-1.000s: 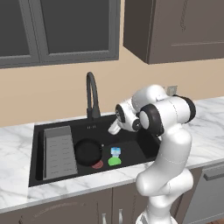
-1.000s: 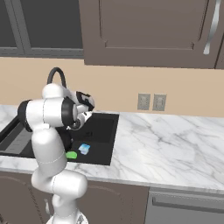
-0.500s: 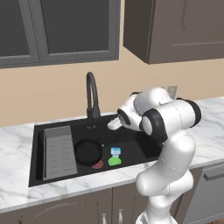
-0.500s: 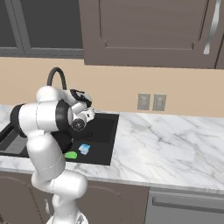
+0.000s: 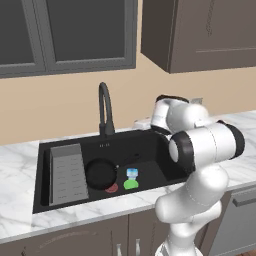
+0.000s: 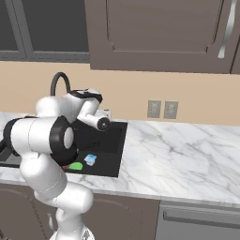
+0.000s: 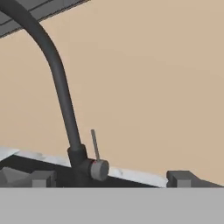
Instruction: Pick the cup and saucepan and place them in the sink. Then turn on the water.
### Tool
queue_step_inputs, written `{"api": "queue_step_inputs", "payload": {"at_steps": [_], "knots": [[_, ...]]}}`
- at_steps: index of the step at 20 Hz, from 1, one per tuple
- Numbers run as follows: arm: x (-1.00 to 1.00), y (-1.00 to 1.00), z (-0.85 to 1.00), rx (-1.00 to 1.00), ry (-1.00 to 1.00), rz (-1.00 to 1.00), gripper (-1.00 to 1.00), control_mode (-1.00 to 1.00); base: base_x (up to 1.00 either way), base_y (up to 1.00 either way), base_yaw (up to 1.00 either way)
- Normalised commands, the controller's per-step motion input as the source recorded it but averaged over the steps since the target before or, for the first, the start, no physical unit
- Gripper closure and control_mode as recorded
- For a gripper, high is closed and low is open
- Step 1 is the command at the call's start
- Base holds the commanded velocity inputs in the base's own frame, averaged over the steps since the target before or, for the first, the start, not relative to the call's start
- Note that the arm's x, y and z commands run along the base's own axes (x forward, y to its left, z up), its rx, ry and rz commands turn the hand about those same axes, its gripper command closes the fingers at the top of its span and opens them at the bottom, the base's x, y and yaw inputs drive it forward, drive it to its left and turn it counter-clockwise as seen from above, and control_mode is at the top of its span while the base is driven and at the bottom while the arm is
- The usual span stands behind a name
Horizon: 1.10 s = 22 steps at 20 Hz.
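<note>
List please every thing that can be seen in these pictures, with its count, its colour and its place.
sink: one, black, set in the white marble counter.
rack insert: one, grey and ribbed, at the left side of the sink.
saucepan: one, black, on the sink floor beside the rack.
cup: one, green, lying in the sink right of the saucepan.
light blue item: one, in the sink just behind the cup; kind unclear.
faucet: one, black gooseneck, behind the sink, with a thin grey lever; no stream visible.
wall outlets: two, grey, on the beige wall.
cabinets: dark brown, above and below the counter.
gripper: one, dark finger tips, pointed at the faucet base.
</note>
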Motion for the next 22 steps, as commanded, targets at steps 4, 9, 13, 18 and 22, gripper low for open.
{"api": "queue_step_inputs", "payload": {"at_steps": [4,9,13,18,22], "knots": [[0.11,0.24,-0.15,0.13,-0.11,0.0,-1.0,-1.0,0.0,0.0,0.0],[0.19,0.45,-0.32,0.11,-0.22,0.0,-1.0,-1.0,0.0,0.0,0.0],[0.19,0.16,-0.43,0.0,-0.24,0.0,-1.0,-1.0,0.0,0.0,0.0],[-0.03,0.01,-0.19,0.0,-0.2,0.0,-1.0,-1.0,0.0,0.0,0.0],[0.0,0.16,0.0,0.0,-0.04,0.0,-1.0,-1.0,0.0,0.0,0.0]]}}
